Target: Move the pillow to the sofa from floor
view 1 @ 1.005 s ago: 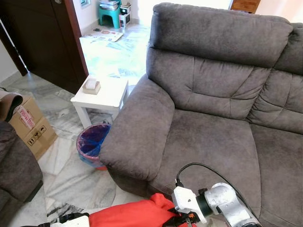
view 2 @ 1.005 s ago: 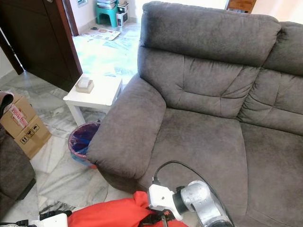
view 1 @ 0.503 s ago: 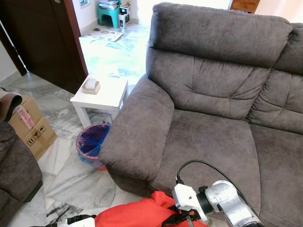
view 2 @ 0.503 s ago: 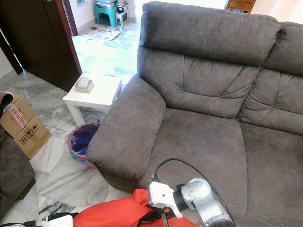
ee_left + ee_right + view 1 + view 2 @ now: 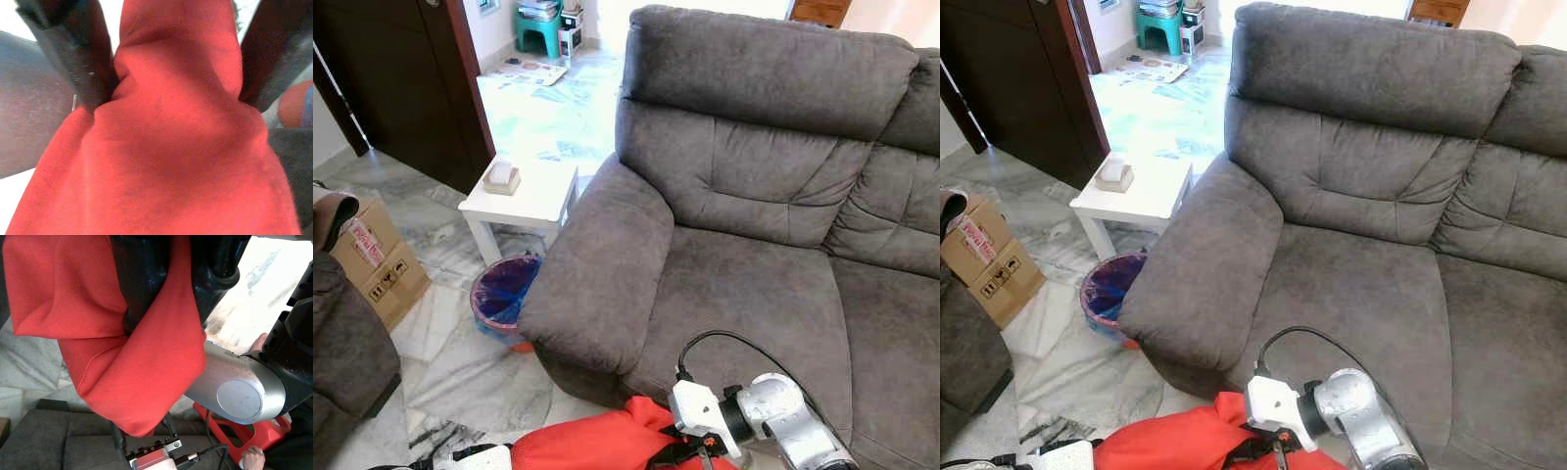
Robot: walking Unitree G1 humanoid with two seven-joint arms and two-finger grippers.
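A red pillow (image 5: pixel 597 446) hangs low before the grey sofa (image 5: pixel 744 284), above the marble floor (image 5: pixel 460 362) – both arms carry it (ready for the seat). The left gripper (image 5: pixel 171 73) pinches its fabric; the right gripper (image 5: pixel 161 289) clamps another fold – jaws closed on cloth

cardboard box (image 5: pixel 374 262), red print and handling symbols, unreadable

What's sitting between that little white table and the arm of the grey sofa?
In the head views, a bin with a blue liner stands on the marble floor, just in front of the white side table and beside the sofa's armrest.
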